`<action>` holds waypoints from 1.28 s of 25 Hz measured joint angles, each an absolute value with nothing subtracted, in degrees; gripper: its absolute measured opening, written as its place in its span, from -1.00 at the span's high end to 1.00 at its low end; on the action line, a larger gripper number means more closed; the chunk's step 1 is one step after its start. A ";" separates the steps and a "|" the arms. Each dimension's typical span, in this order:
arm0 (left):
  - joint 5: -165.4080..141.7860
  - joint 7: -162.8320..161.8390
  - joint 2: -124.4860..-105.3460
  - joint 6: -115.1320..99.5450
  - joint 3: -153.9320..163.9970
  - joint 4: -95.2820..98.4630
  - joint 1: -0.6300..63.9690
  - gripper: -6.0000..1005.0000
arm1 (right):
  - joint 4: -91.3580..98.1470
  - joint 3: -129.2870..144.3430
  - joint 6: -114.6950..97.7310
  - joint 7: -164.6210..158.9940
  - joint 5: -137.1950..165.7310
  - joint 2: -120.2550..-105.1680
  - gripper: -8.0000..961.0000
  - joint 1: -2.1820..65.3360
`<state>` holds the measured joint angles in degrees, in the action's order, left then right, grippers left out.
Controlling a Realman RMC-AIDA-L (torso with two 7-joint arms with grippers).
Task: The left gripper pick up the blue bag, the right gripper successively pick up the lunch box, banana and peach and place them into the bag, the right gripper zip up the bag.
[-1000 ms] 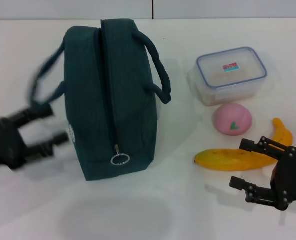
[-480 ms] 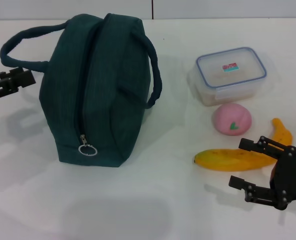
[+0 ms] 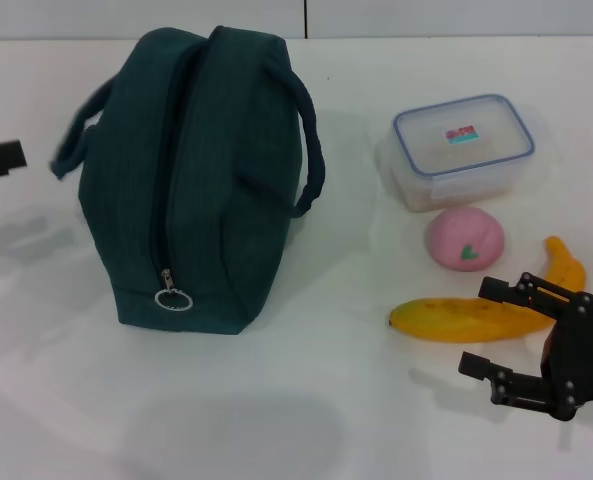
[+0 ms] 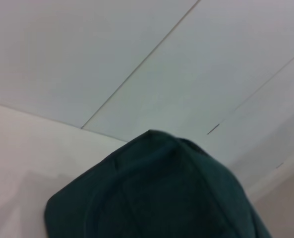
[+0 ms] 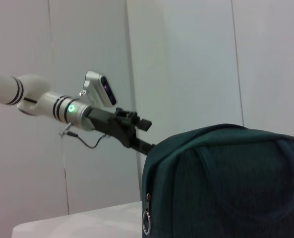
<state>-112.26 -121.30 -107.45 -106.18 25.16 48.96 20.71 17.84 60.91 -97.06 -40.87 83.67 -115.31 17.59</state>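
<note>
The blue bag (image 3: 201, 180) stands on the white table, zipped shut, its ring pull (image 3: 173, 299) at the near end. It also shows in the lower part of the left wrist view (image 4: 161, 193) and the right wrist view (image 5: 226, 183). My left gripper (image 5: 147, 134) hovers open beside the bag's far-left handle (image 3: 76, 140), holding nothing; only a fingertip (image 3: 1, 158) shows at the head view's left edge. The lunch box (image 3: 463, 150), peach (image 3: 464, 240) and banana (image 3: 476, 318) lie to the right. My right gripper (image 3: 476, 328) is open, its fingers either side of the banana's right part.
The white table (image 3: 306, 400) runs back to a pale wall. The peach sits between the lunch box and the banana, close to both. Bare table lies in front of the bag and between the bag and the food items.
The bag shifted left and turned a second ago. The left gripper rose to the handle, then drew back to the left edge; the handle loop has dropped. The right arm has not moved.
</note>
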 joint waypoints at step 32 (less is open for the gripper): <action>-129.55 -139.70 -106.52 -99.72 36.46 50.13 42.50 -0.60 | 17.23 60.90 -96.32 -40.87 83.67 -115.31 -0.69 17.84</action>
